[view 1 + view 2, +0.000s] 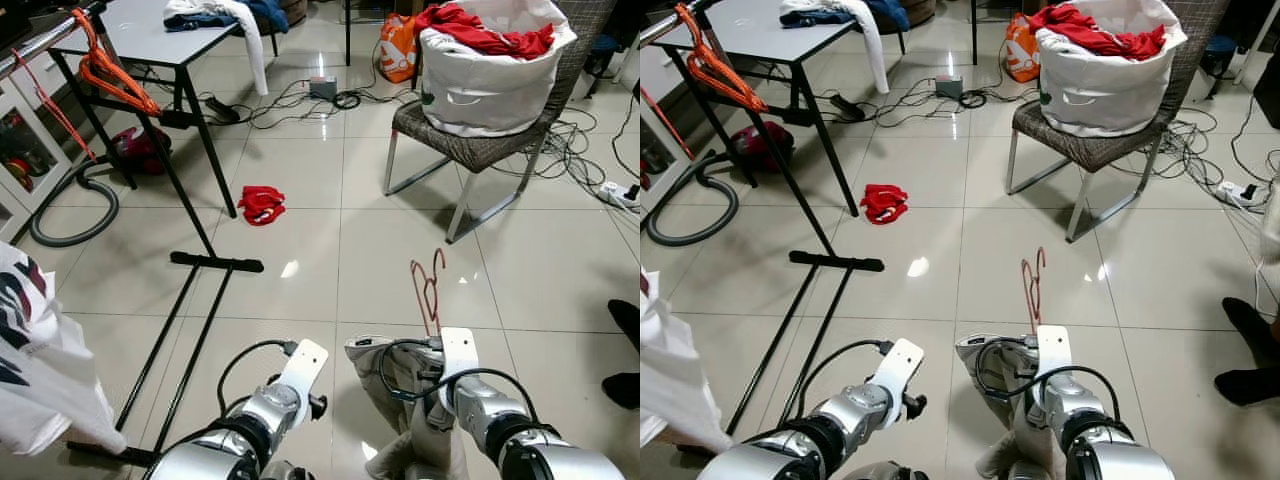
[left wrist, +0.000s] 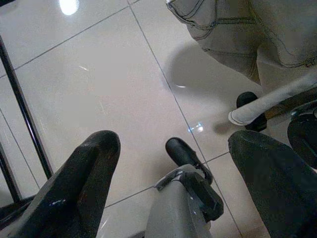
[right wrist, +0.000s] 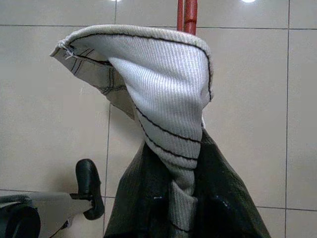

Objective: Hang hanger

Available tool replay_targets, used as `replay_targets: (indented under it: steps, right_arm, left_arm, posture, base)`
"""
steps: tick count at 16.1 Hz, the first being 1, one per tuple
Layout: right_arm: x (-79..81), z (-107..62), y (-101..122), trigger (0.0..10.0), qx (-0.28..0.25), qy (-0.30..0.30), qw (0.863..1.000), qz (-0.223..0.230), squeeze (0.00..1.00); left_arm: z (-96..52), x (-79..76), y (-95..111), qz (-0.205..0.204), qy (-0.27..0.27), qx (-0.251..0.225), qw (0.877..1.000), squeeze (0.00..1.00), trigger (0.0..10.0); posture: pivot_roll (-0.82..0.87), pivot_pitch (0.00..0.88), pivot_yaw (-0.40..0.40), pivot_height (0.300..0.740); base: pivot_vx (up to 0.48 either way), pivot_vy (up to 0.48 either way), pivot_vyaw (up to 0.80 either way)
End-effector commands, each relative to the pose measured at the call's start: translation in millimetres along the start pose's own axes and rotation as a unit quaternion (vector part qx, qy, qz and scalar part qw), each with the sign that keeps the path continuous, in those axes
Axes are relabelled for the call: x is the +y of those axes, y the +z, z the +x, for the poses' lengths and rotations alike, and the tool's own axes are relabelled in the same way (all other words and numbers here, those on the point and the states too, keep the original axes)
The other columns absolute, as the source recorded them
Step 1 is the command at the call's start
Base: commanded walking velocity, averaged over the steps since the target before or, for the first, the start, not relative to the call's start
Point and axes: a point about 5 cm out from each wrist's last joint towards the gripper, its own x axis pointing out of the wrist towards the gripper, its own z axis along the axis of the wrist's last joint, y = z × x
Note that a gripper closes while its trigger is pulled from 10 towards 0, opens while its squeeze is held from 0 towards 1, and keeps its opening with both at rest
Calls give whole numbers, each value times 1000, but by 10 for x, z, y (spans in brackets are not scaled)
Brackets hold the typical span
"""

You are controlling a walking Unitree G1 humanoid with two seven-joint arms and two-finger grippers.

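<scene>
A red hanger (image 1: 430,287) with a pale grey garment (image 1: 385,372) draped over it is held low in front of me, its hook pointing away. In the right wrist view my right gripper (image 3: 184,201) is shut on the hanger through the bunched fabric (image 3: 163,94), with the red neck (image 3: 186,15) rising above it. My left gripper (image 2: 178,163) is open and holds nothing, hanging over the floor tiles beside the garment. The black clothes rack (image 1: 190,120) stands to the left; orange hangers (image 1: 112,78) hang on its silver rail (image 1: 40,42).
The rack's base bars (image 1: 215,263) lie across the floor on the left, with a white garment (image 1: 35,370) hanging nearby. A chair (image 1: 470,150) carries a white basket (image 1: 485,85) of red clothes. A red cloth (image 1: 262,204), vacuum hose (image 1: 70,235), cables and a person's shoes (image 1: 625,385) lie around.
</scene>
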Motion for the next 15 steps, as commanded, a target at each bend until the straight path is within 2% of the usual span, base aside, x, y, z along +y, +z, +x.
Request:
replay_targets:
  steps: [1,4,7,15]
  right_arm:
    - [40,0,157,10000,-27,7,1000,-9,0]
    - [9,-1,57,10000,-17,0,1000,-24,0]
    - [-21,-3,106,10000,-23,-4,1000,-7,0]
    - [38,1,78,10000,-19,3,1000,-10,0]
  left_arm:
    - [-4,42,16,3,8,1,1000,0,10000]
    - [-4,42,1,-4,8,4,1000,0,10000]
    - [-4,52,-15,-3,9,5,1000,0,10000]
    - [-8,95,-119,10,11,12,1000,0,10000]
  posture:
    - [-151,0,112,740]
    - [-155,0,102,740]
    - [-158,0,105,740]
    - [-160,0,120,740]
  base:
    - [0,0,0]
    - [0,0,0]
    - [0,0,0]
    - [0,0,0]
